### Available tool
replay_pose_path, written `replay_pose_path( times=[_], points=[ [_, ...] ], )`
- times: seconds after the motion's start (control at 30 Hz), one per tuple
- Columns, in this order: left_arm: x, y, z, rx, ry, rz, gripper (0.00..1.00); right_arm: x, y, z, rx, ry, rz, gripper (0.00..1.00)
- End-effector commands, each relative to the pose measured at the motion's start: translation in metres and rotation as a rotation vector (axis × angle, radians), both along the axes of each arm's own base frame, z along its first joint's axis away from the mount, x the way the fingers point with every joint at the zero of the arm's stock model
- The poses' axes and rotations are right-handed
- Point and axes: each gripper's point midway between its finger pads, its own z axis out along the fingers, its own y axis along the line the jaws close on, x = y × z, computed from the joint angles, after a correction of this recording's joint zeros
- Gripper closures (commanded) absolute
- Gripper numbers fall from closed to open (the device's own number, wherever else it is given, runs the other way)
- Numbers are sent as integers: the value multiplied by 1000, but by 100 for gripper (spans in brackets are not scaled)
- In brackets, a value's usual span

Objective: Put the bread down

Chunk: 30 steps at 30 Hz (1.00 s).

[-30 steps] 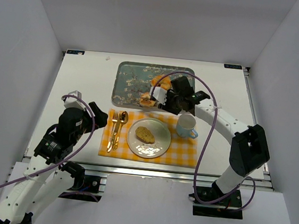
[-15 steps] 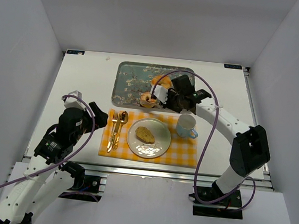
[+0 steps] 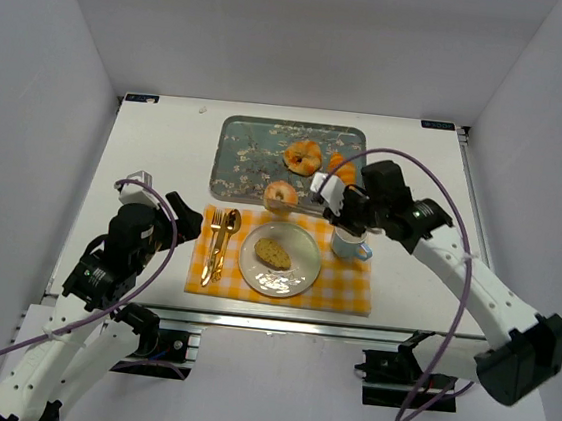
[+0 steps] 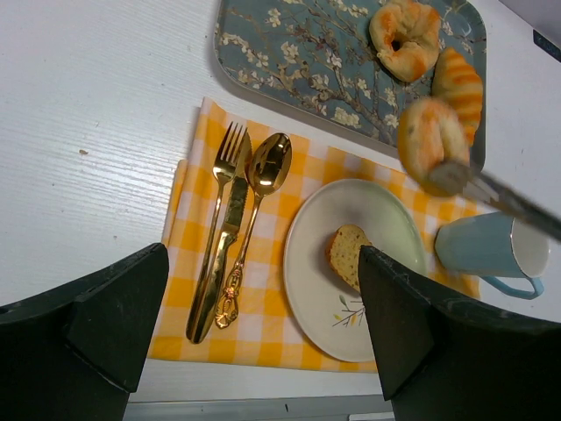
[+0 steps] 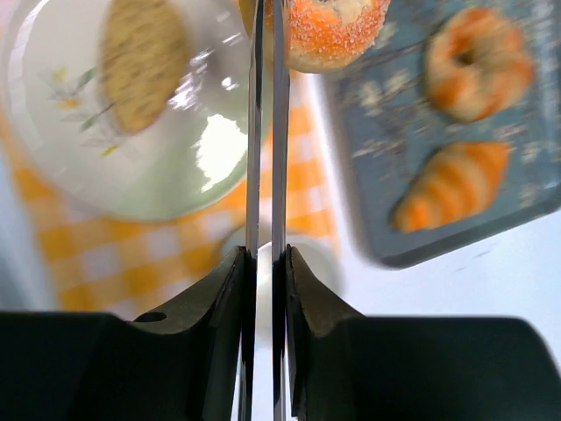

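The sugared bun [image 3: 281, 193] hangs clamped in the tongs held by the right gripper [image 5: 266, 13] above the tray's [image 3: 241, 156] 6 o'clock edge, apparently mid-carry. Next it needs moving toward 6 o'clock, lowering onto the plate [image 3: 292, 275] beside the slice [image 3: 272, 253], and then releasing. The left gripper [image 4: 263, 254] idles, spread wide.

Arms, two: right arm [image 3: 456, 264] extended, right gripper [image 5: 265, 17] pinched on tongs holding bread [image 5: 337, 31]; left arm [image 3: 121, 249] folded, left gripper [image 4: 263, 324] spread wide.

right tool [image 5: 264, 17] drawn back, doughnut [image 3: 281, 194] raised off tray [image 3: 242, 151]
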Motion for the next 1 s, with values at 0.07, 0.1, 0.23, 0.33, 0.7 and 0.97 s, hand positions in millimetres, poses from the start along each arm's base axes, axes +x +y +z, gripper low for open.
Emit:
replay_pose_path(
  times=[0.07, 0.1, 0.23, 0.33, 0.7, 0.97],
  points=[
    [-1, -1, -1, -19, 4, 4, 2, -65, -21, -25, 17, 179, 39, 95],
    [-1, -1, -2, -21, 5, 4, 2, -69, -22, -26, 18, 189, 43, 95],
    [-1, -1, -3, -18, 7, 1, 2, -77, -28, -34, 6, 196, 52, 93],
    [1, -3, -1, -16, 7, -2, 2, -78, -25, -35, 8, 214, 64, 87],
    [1, -3, 2, -28, -2, 4, 2, -84, -27, -42, -18, 264, 79, 54],
    [6, -5, 7, -19, -10, -7, 2, -88, -15, 3, 87, 216, 115, 52]
  ],
)
